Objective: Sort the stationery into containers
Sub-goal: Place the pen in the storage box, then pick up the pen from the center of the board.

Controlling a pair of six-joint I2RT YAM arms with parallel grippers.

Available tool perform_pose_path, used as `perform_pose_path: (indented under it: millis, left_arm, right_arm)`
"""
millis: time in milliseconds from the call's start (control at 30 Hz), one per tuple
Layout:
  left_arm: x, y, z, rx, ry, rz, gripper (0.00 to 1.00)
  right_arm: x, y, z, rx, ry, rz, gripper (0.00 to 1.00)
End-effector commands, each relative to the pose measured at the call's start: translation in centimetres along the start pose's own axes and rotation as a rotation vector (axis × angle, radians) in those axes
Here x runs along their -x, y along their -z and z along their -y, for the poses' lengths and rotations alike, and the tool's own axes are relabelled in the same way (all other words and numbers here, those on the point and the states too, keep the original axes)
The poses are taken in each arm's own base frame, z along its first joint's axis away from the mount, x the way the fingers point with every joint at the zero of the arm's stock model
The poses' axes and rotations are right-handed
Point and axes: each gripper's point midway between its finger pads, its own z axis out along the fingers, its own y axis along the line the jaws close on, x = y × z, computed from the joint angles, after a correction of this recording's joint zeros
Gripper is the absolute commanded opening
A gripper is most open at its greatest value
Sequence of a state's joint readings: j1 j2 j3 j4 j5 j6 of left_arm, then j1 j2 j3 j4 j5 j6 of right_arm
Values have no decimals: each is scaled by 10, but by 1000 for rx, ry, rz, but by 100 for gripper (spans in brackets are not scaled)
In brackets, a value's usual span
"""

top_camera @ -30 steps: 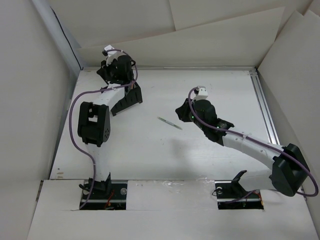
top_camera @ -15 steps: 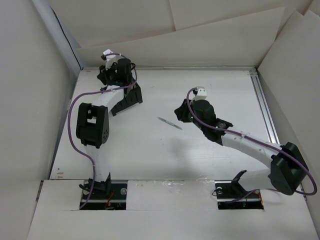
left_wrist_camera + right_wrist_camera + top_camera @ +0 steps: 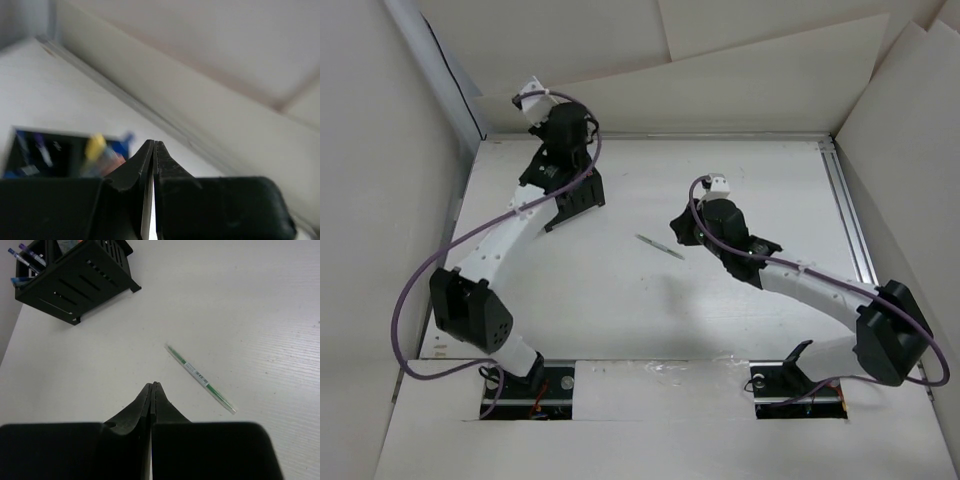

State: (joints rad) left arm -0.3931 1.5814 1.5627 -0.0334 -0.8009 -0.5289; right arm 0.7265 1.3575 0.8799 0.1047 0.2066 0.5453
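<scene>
The black perforated organiser box (image 3: 578,196) stands at the back left of the table. It shows in the right wrist view (image 3: 75,277) with blue pens (image 3: 24,254) upright in it. In the left wrist view it (image 3: 50,155) holds blurred yellow, blue and orange items. A slim clear pen with a green core (image 3: 660,246) lies alone mid-table, also in the right wrist view (image 3: 200,378). My left gripper (image 3: 552,162) is shut and empty above the box's far side (image 3: 153,145). My right gripper (image 3: 678,222) is shut and empty (image 3: 152,386), just right of the pen.
White cardboard walls (image 3: 720,70) enclose the table at the back and both sides. A metal rail (image 3: 850,220) runs along the right edge. The left arm's purple cable (image 3: 420,290) loops out on the left.
The left arm has stretched out, its elbow dropping toward the near left, and its wrist has lifted and turned over the box. The right arm and the pen have hardly moved.
</scene>
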Motion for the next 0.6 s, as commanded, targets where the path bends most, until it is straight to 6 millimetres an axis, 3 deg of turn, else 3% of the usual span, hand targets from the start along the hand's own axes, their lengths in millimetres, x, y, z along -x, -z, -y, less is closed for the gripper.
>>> perform_pose_path:
  millis: [0, 33, 67, 100, 133, 167, 233, 300, 333, 467, 567]
  left_arm:
    - [-83, 59, 33, -179, 53, -254, 0]
    - [-110, 87, 49, -245, 46, -316, 0]
    - [-127, 99, 52, -270, 34, -350, 0]
    - [-143, 112, 51, -279, 11, -383, 0]
    - [-178, 128, 47, -283, -46, -453, 0]
    - [-195, 137, 44, -274, -52, -495, 0]
    - [-233, 150, 27, -263, -104, -567, 15]
    - [-256, 161, 21, -270, -108, -616, 29]
    - [-267, 163, 16, -263, -95, -638, 32]
    - [-303, 162, 4, -219, -97, -693, 33]
    - [-314, 161, -2, -203, -94, -701, 33]
  right_arm:
    - [45, 13, -12, 23, -42, 134, 0]
    - [44, 12, -4, 5, -44, 133, 0]
    - [51, 14, 0, 0, -51, 150, 0]
    - [53, 14, 2, -6, -67, 154, 0]
    - [51, 14, 3, -10, -78, 147, 0]
    - [51, 14, 8, -24, -79, 142, 0]
    - [55, 16, 11, -31, -100, 149, 1]
    - [61, 19, 18, -56, -115, 169, 3]
    - [60, 21, 19, -56, -115, 170, 5]
    - [68, 25, 32, -84, -147, 192, 8]
    - [65, 24, 34, -79, -156, 178, 10]
